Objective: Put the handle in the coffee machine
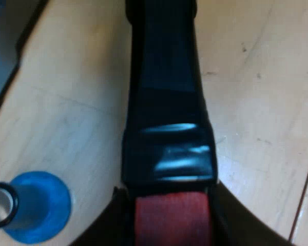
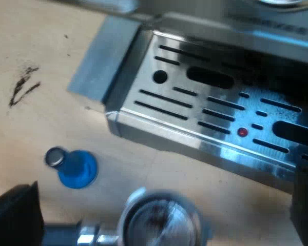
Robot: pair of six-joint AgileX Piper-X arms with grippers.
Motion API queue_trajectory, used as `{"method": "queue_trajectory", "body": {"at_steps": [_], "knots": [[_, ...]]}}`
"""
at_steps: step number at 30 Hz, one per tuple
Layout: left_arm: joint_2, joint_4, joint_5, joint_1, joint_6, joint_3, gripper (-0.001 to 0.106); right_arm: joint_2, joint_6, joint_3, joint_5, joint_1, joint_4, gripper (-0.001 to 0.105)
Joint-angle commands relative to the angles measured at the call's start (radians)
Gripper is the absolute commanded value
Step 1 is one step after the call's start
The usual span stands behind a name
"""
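The holder (image 1: 167,128) extends over the wooden surface (image 1: 262,102), its long axis running straight away from the left end effector (image 1: 172,225). That end effector's fingers are clamped on the red end of the handle, so the left arm is the nearer one. The right wrist view adds the far end: the holder's metal basket (image 2: 159,223) sits just short of the espresso machine (image 2: 210,118) at its drip tray, between the spread, empty fingers of the right end effector (image 2: 159,202), with the blue tamper (image 2: 74,166) standing nearby.
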State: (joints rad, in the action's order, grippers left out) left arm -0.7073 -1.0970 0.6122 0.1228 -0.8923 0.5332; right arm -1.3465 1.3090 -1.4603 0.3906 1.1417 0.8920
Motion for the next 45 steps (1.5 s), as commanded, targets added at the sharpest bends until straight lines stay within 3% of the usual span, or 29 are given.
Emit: {"method": "queue_trajectory", "body": {"at_steps": [1,2,4,8,9,10,13,16,21,30,32,34,35,41,42,45], "knots": [[0.013,0.017,0.045,-0.03,0.038,0.01,0.0,0.012,0.013,-0.011,0.063,0.027,0.012,0.104],[0.013,0.017,0.045,-0.033,0.038,0.01,0.0,0.014,0.011,-0.011,0.107,0.056,0.012,0.104],[0.013,0.017,0.045,-0.037,0.038,0.01,0.0,0.015,-0.038,-0.011,0.328,0.186,0.009,0.104],[0.013,0.04,0.047,-0.081,0.051,0.01,0.0,0.015,-0.066,-0.007,0.381,0.227,0.009,0.104],[0.013,0.04,0.045,-0.081,0.051,0.01,0.0,0.015,-0.1,0.02,0.531,0.296,0.002,0.104],[0.013,0.046,0.044,-0.096,0.066,0.01,0.0,0.015,-0.134,0.039,0.582,0.319,0.002,0.104],[0.013,0.047,0.044,-0.127,0.099,0.01,0.0,0.012,-0.198,0.102,0.619,0.353,-0.018,0.104],[0.013,0.047,0.044,-0.142,0.114,0.01,0.0,0.012,-0.198,0.181,0.68,0.368,-0.095,0.104],[-0.011,0.056,0.054,-0.146,0.114,0.01,0.0,0.01,-0.198,0.297,0.693,0.371,-0.277,0.104],[-0.11,0.078,0.058,-0.146,0.113,0.01,0.0,0.01,-0.089,0.464,0.73,0.371,-0.57,0.104],[-0.122,0.085,0.058,-0.146,0.113,0.01,0.0,0.01,0.019,0.513,0.731,0.369,-0.684,0.104],[-0.144,0.111,0.056,-0.146,0.113,0.015,0.0,0.01,0.031,0.519,0.731,0.369,-0.699,0.104],[-0.152,0.122,0.056,-0.146,0.113,0.018,0.0,0.002,0.074,0.535,0.734,0.367,-0.76,0.104],[-0.18,0.143,0.056,-0.146,0.113,0.042,0.0,-0.059,0.168,0.542,0.738,0.362,-0.915,0.104],[-0.223,0.165,0.064,-0.155,0.113,0.066,0.0,-0.112,0.262,0.542,0.773,0.362,-1.046,0.104],[-0.265,0.182,0.099,-0.191,0.115,0.083,0.0,-0.154,0.286,0.542,0.793,0.359,-1.143,0.104]]}}
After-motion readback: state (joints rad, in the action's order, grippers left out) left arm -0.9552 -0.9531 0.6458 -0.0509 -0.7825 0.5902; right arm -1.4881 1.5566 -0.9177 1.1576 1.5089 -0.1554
